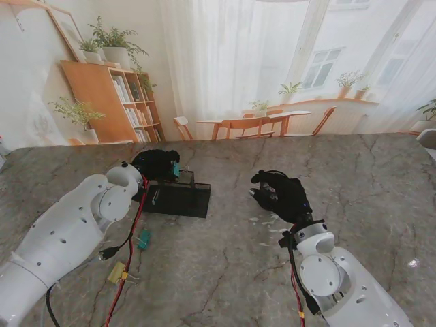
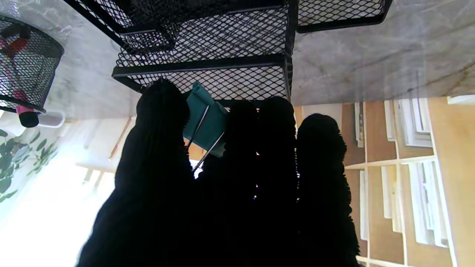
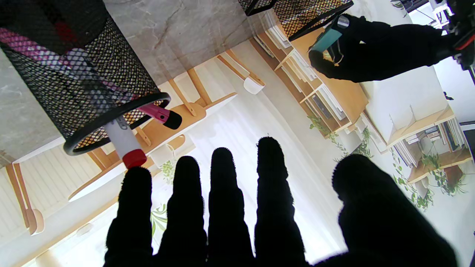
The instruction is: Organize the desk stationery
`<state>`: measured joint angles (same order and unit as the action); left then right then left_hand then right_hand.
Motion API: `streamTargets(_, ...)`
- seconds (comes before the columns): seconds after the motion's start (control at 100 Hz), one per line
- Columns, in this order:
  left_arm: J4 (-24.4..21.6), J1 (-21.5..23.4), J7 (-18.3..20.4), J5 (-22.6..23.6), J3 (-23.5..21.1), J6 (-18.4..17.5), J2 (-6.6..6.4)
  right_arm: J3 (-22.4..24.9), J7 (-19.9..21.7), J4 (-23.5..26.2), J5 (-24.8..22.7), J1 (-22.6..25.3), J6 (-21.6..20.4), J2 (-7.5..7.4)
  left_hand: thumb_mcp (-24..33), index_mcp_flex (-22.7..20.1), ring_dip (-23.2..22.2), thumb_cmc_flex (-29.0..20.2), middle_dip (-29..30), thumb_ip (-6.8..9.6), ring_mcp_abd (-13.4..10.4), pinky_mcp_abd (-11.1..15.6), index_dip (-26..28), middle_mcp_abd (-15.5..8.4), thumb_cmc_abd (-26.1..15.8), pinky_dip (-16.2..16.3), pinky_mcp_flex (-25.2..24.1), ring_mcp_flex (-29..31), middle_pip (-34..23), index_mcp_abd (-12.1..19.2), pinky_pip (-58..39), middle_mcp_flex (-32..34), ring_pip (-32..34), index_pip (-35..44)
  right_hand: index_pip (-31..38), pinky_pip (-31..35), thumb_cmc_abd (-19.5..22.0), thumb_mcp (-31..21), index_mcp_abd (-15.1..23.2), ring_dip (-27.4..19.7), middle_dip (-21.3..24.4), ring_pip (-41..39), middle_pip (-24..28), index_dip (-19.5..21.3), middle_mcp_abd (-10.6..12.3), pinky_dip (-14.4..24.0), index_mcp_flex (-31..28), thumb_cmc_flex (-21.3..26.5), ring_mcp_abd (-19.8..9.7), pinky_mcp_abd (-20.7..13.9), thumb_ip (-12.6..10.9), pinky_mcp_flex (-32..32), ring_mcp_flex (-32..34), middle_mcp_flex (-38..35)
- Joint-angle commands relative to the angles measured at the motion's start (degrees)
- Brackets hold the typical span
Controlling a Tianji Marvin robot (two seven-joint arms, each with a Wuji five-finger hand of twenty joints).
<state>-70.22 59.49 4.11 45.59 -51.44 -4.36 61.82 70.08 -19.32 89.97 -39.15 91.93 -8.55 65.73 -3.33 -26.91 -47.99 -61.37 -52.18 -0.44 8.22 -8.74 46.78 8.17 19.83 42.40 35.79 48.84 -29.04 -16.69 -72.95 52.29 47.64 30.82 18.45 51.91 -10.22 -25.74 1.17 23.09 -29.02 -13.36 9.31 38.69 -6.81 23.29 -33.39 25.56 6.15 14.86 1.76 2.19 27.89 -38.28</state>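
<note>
My left hand (image 1: pixel 158 164) is shut on a teal binder clip (image 1: pixel 176 169), pinched between thumb and fingers (image 2: pixel 237 148), its wire handles showing. The teal binder clip (image 2: pixel 206 124) hangs just over the far edge of a black mesh desk organizer (image 2: pixel 222 48), which lies on the table (image 1: pixel 178 199). My right hand (image 1: pixel 281 194) hovers over the table's middle, open, its fingers (image 3: pixel 222 193) spread and holding nothing. The right wrist view shows a black mesh pen cup (image 3: pixel 74 74) with a pink marker (image 3: pixel 159 115) and a white red-capped marker (image 3: pixel 124 142).
A second teal clip (image 1: pixel 143 238) and a yellow clip (image 1: pixel 117 272) lie on the marble table nearer to me, beside my left arm's cable. Small pale bits (image 1: pixel 262 221) lie by my right hand. The pen cup (image 2: pixel 26 63) stands apart from the organizer.
</note>
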Motion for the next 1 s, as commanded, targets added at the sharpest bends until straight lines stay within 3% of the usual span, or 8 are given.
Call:
streamTargets(0.0,0.26,0.26,0.33,0.19,0.25,-0.22,0.11,-0.09,0.79,-0.31,0.11,-0.07,-0.36,0.13,7.42,-3.76,-0.69,-8.14,-0.77,-0.17,-1.54,2.96,3.52,-1.29,-3.79,2.06,-1.32,-1.52,-0.3,9.24,-2.4,-0.9,1.14,17.19,0.62,0.78,1.43,2.05,-0.07,0.67,-0.82,0.05,0.7,1.2,-0.14,0.77,-1.11,0.17,-0.67,-0.39,-0.3,-0.3,-0.66,-0.34)
streamTargets(0.19,0.49,0.58,1.09,0.9,0.14,-0.45,-0.22,-0.23,0.93,-0.39,0.21,-0.15,-0.36,0.12,6.12,-3.58,-0.71,-7.85,-1.14,-0.65,-1.28,2.77,1.99,-1.33,-3.76,2.26,-2.73,-3.0,1.04,9.52,-1.61,-2.43,0.01,14.72,0.63,0.8,1.45,2.08,-0.04,0.69,-0.83,0.04,0.7,1.2,-0.2,0.8,-1.07,0.13,-0.65,-0.36,-0.31,-0.28,-0.62,-0.34)
streamTargets(0.41,0.5,0.74,2.61,0.85,0.19,-0.18,-0.52,-0.38,1.03,-0.53,0.26,-0.27,-0.39,0.11,4.1,-3.72,-1.35,-6.37,1.05,-0.9,-0.43,1.91,-1.07,-0.64,-3.97,3.59,-5.59,-5.34,1.97,9.92,-0.58,-5.67,-2.03,4.01,0.58,0.77,1.46,2.1,0.01,0.7,-0.84,0.04,0.7,1.18,-0.15,0.8,-0.95,0.13,-0.71,-0.39,-0.3,-0.32,-0.62,-0.34)
streamTargets(0.47,0.3,0.92,2.9,0.91,0.06,-0.19,-0.6,-0.41,0.99,-0.58,0.23,-0.3,-0.4,0.11,3.23,-4.12,-1.86,-4.56,5.13,-0.99,0.28,1.38,-0.17,-0.61,-5.47,5.44,-7.74,-6.68,1.32,9.98,-0.75,-7.33,-2.4,-0.52,0.62,0.76,1.46,2.1,0.02,0.7,-0.83,0.04,0.7,1.19,-0.17,0.81,-1.02,0.14,-0.67,-0.4,-0.31,-0.33,-0.62,-0.33)
streamTargets(0.5,0.11,1.05,3.11,1.08,-0.06,-0.23,-0.67,-0.42,0.97,-0.6,0.22,-0.32,-0.4,0.11,3.07,-4.26,-1.99,-3.21,10.5,-1.05,0.57,1.32,0.26,-0.6,-6.32,6.24,-8.56,-7.42,0.87,10.05,-0.69,-8.33,-2.63,-2.76,0.63,0.76,1.44,2.08,0.03,0.7,-0.83,0.03,0.69,1.19,-0.22,0.8,-1.07,0.18,-0.68,-0.4,-0.31,-0.33,-0.58,-0.32)
streamTargets(0.71,-0.94,1.6,4.74,1.89,-0.76,-0.58,-1.1,-0.48,1.06,-0.63,0.3,-0.36,-0.31,0.12,2.17,-3.81,-1.39,2.18,16.26,-0.81,2.86,0.57,-5.98,0.58,-12.39,7.98,-14.35,-12.82,7.85,9.49,1.12,-13.69,-5.58,-14.53,0.67,0.77,1.47,2.1,-0.09,0.71,-0.84,0.03,0.72,1.2,-0.21,0.83,-1.15,0.16,-0.59,-0.41,-0.31,-0.32,-0.61,-0.38)
streamTargets(0.99,-2.23,2.22,6.41,3.07,-1.29,-1.42,-1.6,-0.48,1.02,-0.61,0.34,-0.37,-0.22,0.13,1.64,2.22,0.81,6.95,21.59,-1.24,4.98,-1.63,-12.98,1.58,-13.38,9.58,-21.48,-19.71,17.46,8.48,5.43,-20.94,-11.6,-22.56,0.59,0.77,1.47,2.11,-0.01,0.71,-0.83,0.04,0.69,1.17,-0.24,0.85,-0.98,0.14,-0.69,-0.45,-0.31,-0.33,-0.6,-0.34)
